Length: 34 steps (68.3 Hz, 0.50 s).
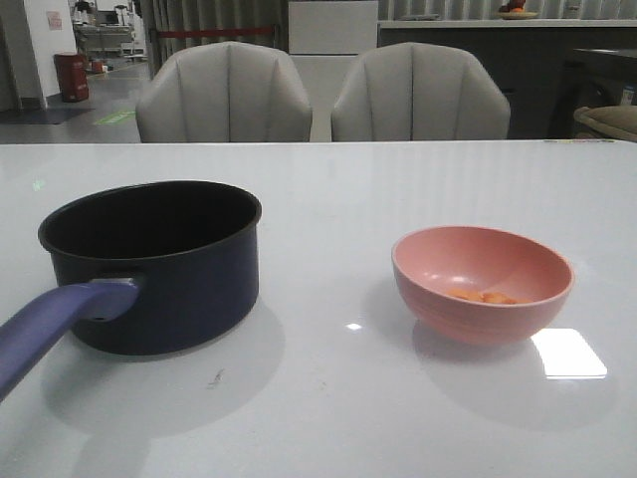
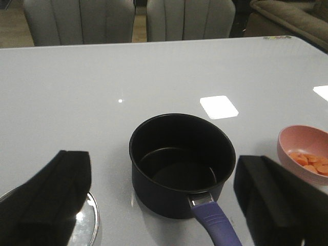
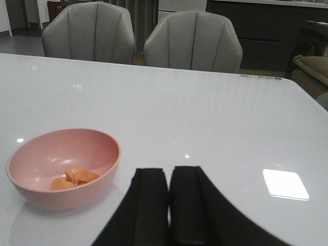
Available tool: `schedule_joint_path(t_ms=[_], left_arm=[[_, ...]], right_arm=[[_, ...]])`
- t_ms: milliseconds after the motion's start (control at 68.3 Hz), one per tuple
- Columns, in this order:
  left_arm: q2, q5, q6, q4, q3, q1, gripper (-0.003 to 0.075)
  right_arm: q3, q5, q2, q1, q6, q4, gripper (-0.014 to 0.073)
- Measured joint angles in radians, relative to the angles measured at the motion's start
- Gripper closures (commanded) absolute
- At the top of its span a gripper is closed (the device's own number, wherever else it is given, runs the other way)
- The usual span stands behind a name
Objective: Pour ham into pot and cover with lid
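Observation:
The dark navy pot stands empty on the left of the white table, its blue-purple handle pointing toward the near left edge. The ham, a few orange chunks, lies in a pink bowl on the right. In the left wrist view my left gripper is wide open and empty above the pot, and the lid's silver rim shows behind one finger. In the right wrist view my right gripper is partly open and empty, beside the pink bowl with the ham. Neither gripper shows in the front view.
Two grey chairs stand behind the table's far edge. A bright light reflection lies on the table next to the bowl. A sofa arm is at the far right.

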Motion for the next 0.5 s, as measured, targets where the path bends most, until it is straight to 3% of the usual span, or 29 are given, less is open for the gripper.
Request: schedule_joint_path(t_ms=[234,498], left_arm=[[-0.314,-0.111,0.000,0.007,0.192,-0.006,0.0115],[-0.363,-0.180,0.000,0.004,0.246,-0.006,0.0115]], right_arm=[[0.000,0.000,0.000,0.000,0.000,0.000,0.0424],[0.001,-0.014,0.000,0.000,0.000,0.000,0.0424]])
